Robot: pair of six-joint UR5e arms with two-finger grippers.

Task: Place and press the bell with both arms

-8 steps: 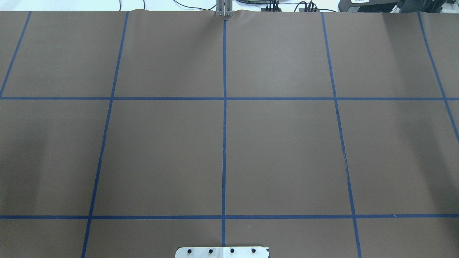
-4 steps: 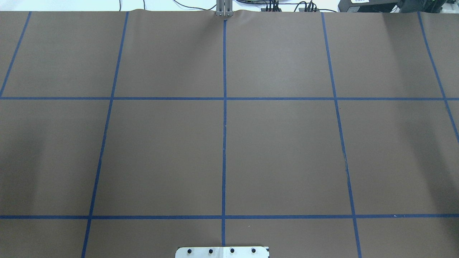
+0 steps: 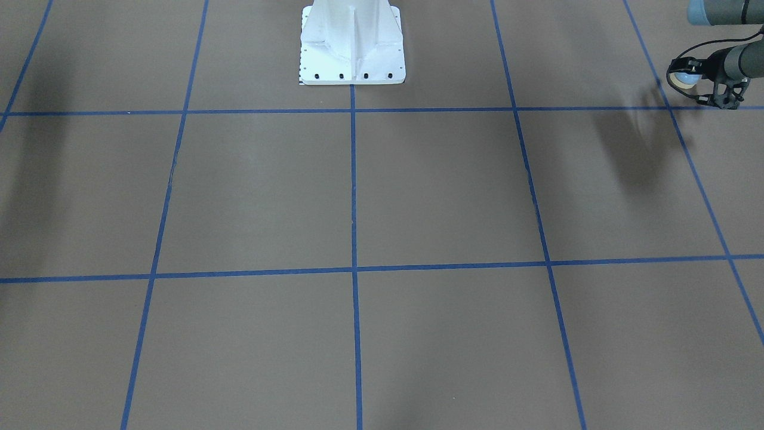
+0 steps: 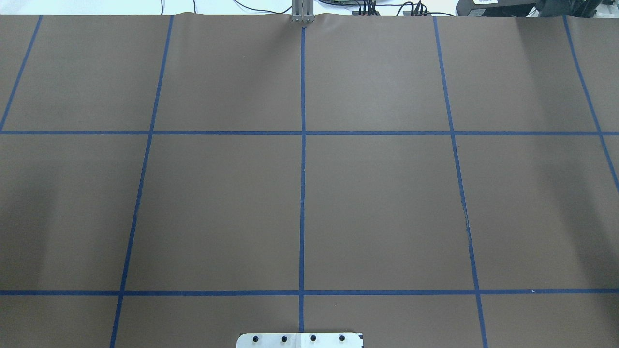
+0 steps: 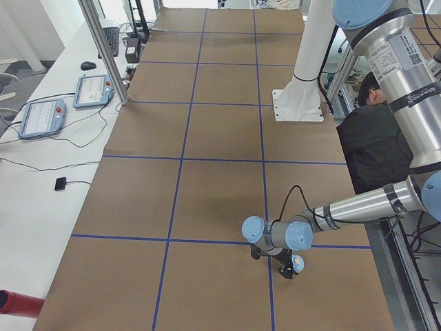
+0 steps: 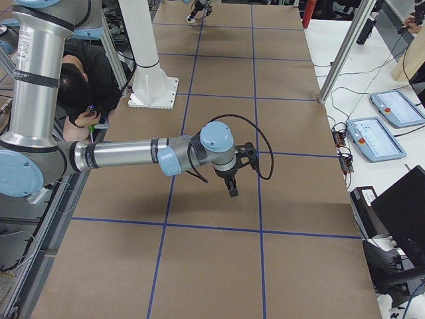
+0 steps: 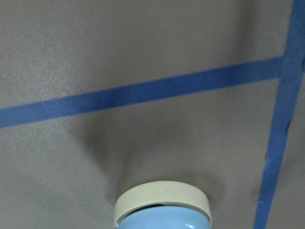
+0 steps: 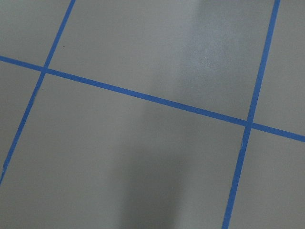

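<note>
The bell (image 3: 681, 79), a light-blue dome with a cream base ring, is on the table by my open left gripper (image 3: 687, 76) at the far right of the front-facing view. The exterior left view shows the same gripper (image 5: 289, 267) low over the brown mat with the bell (image 5: 298, 261) by it. In the left wrist view the bell (image 7: 162, 207) fills the bottom edge, base ring toward the mat; the fingers are hidden. My right gripper (image 6: 230, 183) hangs above the mat only in the exterior right view, and it is open.
A brown mat (image 4: 387, 208) with a blue tape grid covers the table. The white bolted pedestal (image 3: 352, 45) stands at the robot's side. A seated person (image 5: 375, 138) is behind the table. Teach pendants (image 5: 96, 89) and a metal post (image 5: 103, 48) are on the far side.
</note>
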